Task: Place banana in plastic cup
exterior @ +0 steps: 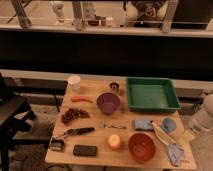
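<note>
The banana (pixel 161 134) is long and pale yellow. It lies slanted on the wooden table (pixel 95 161) near the front right. The light-blue plastic cup (pixel 169 124) stands just right of the banana's far end, and I cannot tell whether they touch. My gripper (pixel 196 124) is at the low end of the white arm at the right edge, beside the table and to the right of the cup, holding nothing that I can see.
A green tray (pixel 152 94) is at the back right. A purple bowl (pixel 108 102), orange bowl (pixel 141 146), blue sponge (pixel 143 124), white cup (pixel 74 82), carrot (pixel 81 99), round orange fruit (pixel 114 141) and grey-blue cloth (pixel 175 152) crowd the table. A dark chair (pixel 10 115) stands left.
</note>
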Available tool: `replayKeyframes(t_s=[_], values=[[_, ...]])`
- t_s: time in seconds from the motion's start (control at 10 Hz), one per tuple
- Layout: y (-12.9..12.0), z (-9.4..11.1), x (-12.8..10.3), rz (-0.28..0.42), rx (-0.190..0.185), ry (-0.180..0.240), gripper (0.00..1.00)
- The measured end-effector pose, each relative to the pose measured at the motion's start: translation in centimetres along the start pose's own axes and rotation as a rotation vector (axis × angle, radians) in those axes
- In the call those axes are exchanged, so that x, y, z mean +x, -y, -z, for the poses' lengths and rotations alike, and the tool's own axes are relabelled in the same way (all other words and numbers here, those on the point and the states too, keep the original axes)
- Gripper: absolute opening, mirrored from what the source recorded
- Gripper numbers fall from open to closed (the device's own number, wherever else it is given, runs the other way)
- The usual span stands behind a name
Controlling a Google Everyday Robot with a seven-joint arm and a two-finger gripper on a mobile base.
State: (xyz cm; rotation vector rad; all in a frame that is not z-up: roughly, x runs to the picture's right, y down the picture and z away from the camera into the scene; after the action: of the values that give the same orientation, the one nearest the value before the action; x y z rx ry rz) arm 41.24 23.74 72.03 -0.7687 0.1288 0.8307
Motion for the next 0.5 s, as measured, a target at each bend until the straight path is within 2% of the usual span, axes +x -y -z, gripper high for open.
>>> replayKeyframes(t_s=[0.5], values=[[-2.2,-1.2,-0.7,0.032,-0.082,0.004,0.8]])
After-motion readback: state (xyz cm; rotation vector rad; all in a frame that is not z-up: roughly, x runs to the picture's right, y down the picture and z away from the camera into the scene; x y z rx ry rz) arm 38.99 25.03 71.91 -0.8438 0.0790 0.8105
